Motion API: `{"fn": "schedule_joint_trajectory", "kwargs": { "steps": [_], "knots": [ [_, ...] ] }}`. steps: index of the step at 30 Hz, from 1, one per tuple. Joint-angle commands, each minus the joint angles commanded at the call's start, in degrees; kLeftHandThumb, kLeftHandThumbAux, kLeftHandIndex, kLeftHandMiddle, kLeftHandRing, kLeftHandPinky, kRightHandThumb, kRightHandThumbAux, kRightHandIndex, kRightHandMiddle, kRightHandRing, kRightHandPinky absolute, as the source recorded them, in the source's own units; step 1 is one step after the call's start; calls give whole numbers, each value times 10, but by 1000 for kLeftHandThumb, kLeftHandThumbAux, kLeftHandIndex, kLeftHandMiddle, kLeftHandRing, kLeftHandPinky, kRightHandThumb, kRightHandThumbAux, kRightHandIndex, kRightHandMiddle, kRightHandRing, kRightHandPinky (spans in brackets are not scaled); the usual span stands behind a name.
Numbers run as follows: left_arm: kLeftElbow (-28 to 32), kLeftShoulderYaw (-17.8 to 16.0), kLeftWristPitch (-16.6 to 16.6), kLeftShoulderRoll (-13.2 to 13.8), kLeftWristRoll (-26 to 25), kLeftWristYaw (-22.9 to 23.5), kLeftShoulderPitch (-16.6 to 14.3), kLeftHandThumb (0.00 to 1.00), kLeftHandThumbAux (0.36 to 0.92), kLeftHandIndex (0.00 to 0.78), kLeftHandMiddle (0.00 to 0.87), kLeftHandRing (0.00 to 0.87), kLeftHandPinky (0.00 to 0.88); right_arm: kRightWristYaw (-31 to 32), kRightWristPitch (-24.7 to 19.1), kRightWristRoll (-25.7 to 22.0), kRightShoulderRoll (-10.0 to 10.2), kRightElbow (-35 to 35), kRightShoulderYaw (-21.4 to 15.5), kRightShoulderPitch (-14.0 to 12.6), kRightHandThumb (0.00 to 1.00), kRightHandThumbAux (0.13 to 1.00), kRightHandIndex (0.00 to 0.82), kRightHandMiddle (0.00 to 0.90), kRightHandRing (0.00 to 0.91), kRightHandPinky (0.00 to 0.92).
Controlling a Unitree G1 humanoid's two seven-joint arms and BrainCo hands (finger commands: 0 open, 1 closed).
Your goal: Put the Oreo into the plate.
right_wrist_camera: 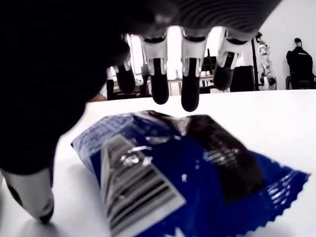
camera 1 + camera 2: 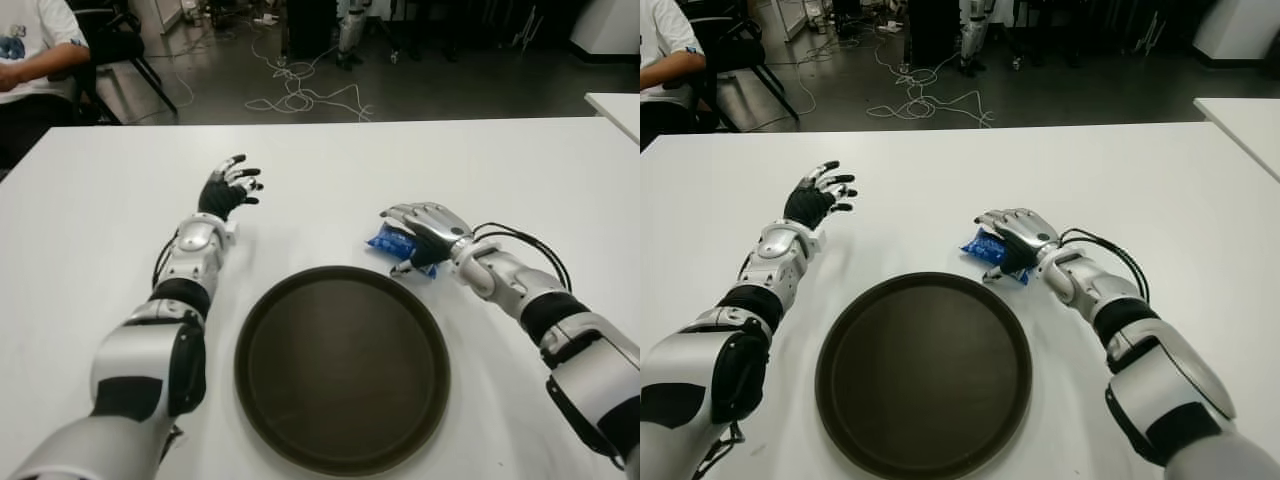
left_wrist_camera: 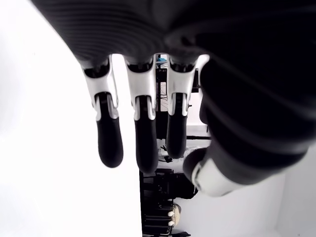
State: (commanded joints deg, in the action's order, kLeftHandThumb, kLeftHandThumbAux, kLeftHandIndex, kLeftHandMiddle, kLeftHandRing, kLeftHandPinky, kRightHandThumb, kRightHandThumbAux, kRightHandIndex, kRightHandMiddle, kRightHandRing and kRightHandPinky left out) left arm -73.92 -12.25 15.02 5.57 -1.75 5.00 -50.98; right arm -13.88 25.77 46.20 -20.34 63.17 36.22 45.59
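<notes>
The Oreo, a blue packet [image 1: 187,168], lies flat on the white table [image 2: 500,170] just beyond the right far rim of the round dark plate [image 2: 340,370]. My right hand [image 2: 418,232] arches over the packet from the right. Its fingers [image 1: 190,94] are spread above the wrapper without closing on it, and the thumb tip comes down beside the packet's near edge. The packet's left end [image 2: 978,243] and a bit of its near right end show past the palm in the eye views. My left hand [image 2: 232,186] is idle to the far left of the plate, fingers [image 3: 140,143] relaxed and holding nothing.
A person in a white shirt [image 2: 30,50] sits at the table's far left corner beside a black chair. Loose cables [image 2: 300,95] lie on the floor beyond the table. Another white table's corner [image 2: 615,105] shows at the right.
</notes>
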Motion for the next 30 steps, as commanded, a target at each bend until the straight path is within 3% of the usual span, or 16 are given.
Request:
{"fn": "schedule_joint_trajectory", "kwargs": {
  "steps": [17, 30],
  "knots": [
    [1, 5, 1, 2, 5, 2, 1, 251, 797, 156, 293, 345, 425, 34, -25, -9, -1, -25, -4, -9, 0, 715, 146, 171, 186, 163],
    [1, 7, 3, 1, 7, -1, 1, 241, 822, 160, 304, 352, 421, 33, -30, -13, 1, -20, -8, -10, 0, 702, 143, 171, 189, 170]
  ]
}}
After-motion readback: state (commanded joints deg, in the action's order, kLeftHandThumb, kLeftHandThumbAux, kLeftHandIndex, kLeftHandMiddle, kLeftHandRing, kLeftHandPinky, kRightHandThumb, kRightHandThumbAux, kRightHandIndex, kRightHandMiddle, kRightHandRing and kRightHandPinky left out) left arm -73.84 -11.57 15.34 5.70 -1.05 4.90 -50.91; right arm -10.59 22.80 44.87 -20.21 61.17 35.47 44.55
